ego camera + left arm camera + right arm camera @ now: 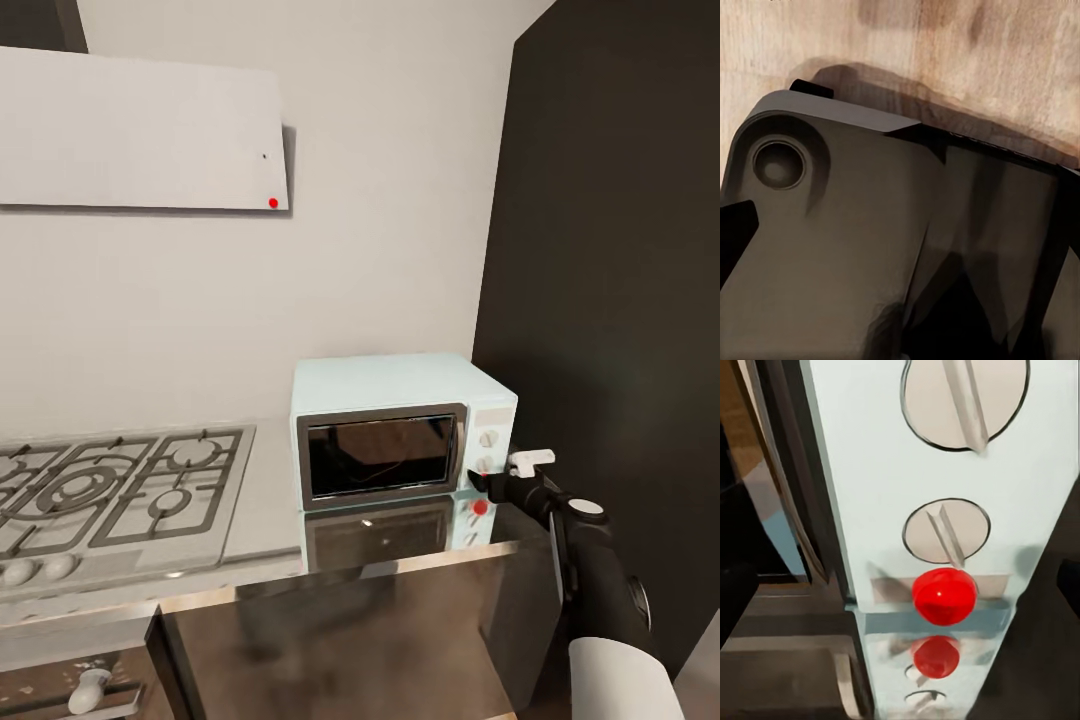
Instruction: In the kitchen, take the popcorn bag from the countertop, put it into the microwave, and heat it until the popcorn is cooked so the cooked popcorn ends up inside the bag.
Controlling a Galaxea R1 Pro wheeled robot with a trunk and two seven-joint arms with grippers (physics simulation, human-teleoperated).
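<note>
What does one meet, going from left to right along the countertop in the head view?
Hob → bare countertop → microwave → right hand at the microwave's knob panel → dark wall panel.

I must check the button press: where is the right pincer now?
In the head view the right pincer is at the microwave's white knob panel, at its lower right corner, just above the countertop.
</note>
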